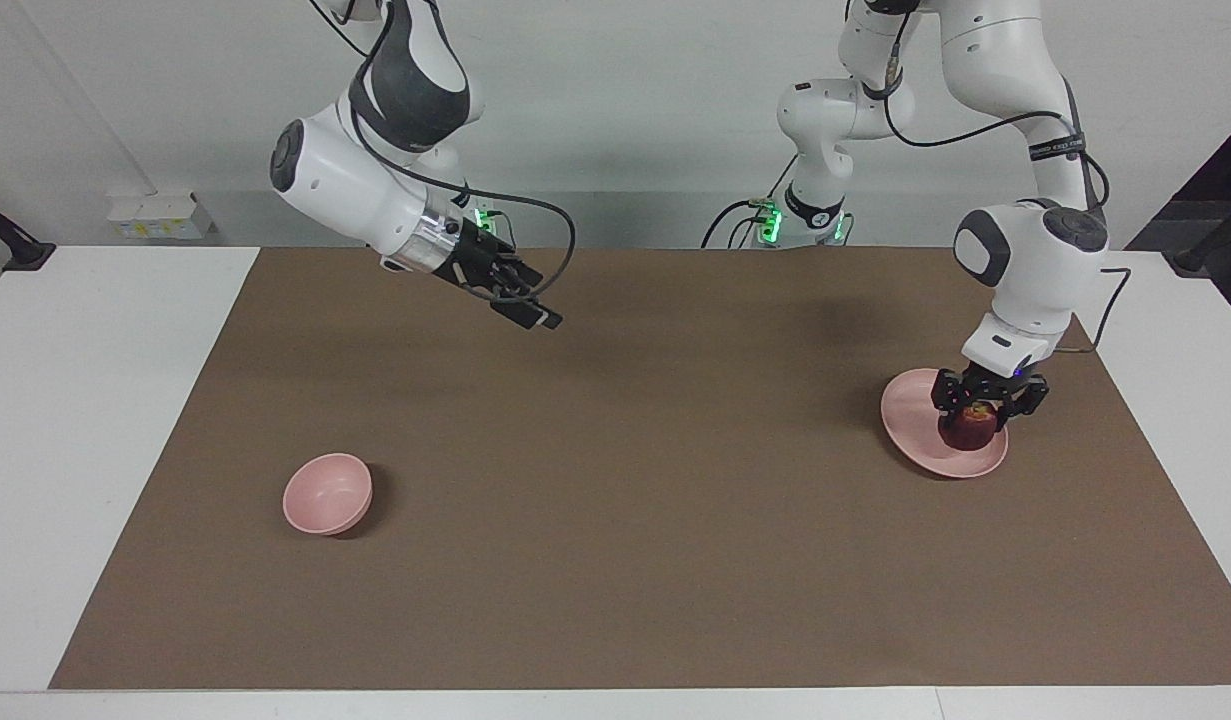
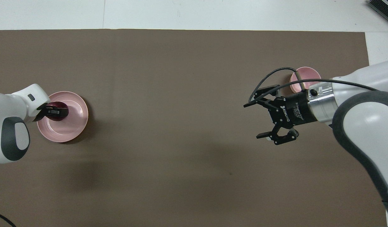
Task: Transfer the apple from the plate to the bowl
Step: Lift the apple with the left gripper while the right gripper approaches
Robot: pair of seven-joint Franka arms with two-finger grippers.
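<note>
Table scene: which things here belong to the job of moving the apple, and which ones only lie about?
Belongs to the job:
- apple, on the plate, gripped by the left tool
- plate, at the left arm's end
- bowl, at the right arm's end, holding nothing
- right tool, open, up over the mat

Only lying about:
- brown mat under everything

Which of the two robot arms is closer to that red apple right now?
The left. The left gripper is shut on the apple on the plate. The right gripper hangs open above the bare mat, well toward the bowl's end of the table.
</note>
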